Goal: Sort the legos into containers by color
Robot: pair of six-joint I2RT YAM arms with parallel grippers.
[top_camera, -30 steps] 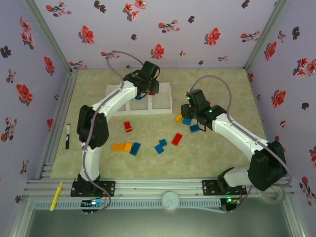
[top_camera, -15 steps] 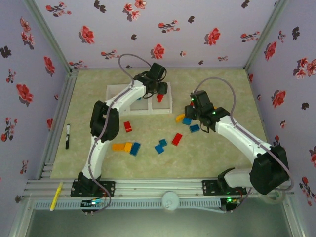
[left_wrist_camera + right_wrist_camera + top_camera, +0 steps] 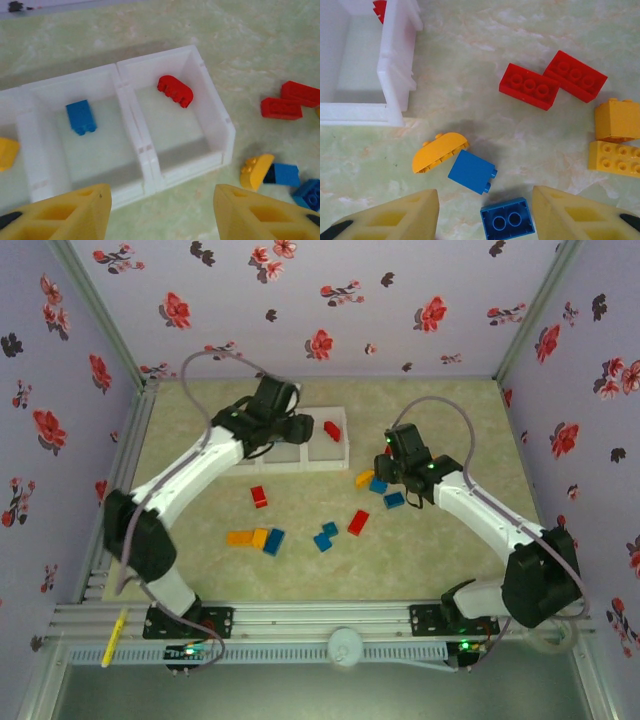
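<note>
Now | your right end effector (image 3: pixel 484 202) hung spread, empty | blue lego (image 3: pixel 507 220) lay on the tabletop (image 3: pixel 520 140) just between its fingers (image 3: pixel 395 215), square, slightly askew to them | your left end effector (image 3: pixel 159 207) hung spread, empty, over the containers (image 3: pixel 222 135), red lego (image 3: pixel 175 91) in the compartment ahead

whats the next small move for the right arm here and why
Probably move the right arm's jaws right, towards the yellow bricks: they stand open and empty well above the tabletop. The left compartment holds a yellow brick, so those likely belong there next.
</note>
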